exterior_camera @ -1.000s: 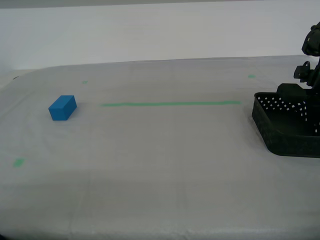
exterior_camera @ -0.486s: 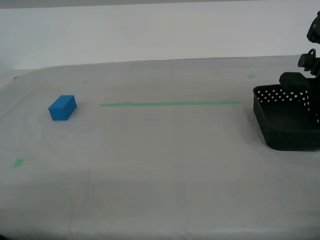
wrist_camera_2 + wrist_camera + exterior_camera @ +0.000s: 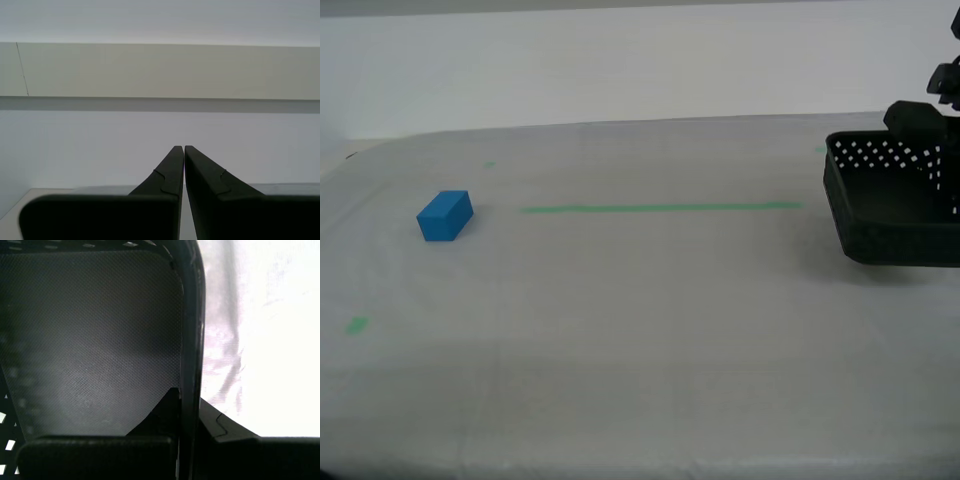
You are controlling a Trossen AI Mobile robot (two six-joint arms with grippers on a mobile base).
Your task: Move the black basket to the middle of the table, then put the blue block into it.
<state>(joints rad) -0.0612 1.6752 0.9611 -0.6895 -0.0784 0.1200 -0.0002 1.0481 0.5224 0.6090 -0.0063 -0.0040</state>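
Note:
The black basket (image 3: 895,205) hangs lifted above the table (image 3: 640,330) at the exterior view's right edge, its shadow on the cloth below. My first gripper (image 3: 189,405) is shut on the basket's wall (image 3: 192,330), one finger inside and one outside; its arm (image 3: 920,115) shows at the basket's far rim. The blue block (image 3: 445,215) lies on the cloth at the exterior view's left, far from the basket. My second gripper (image 3: 184,155) is shut and empty, pointing at a pale wall; it is out of the exterior view.
A long green tape line (image 3: 660,208) runs across the table's middle. Small green tape bits lie at the exterior view's near left (image 3: 357,325), far left (image 3: 489,164) and far right (image 3: 822,151). A white wall stands behind the table.
The basket has risen off the cloth with my first gripper and its tilt has levelled. The blue block has not moved.

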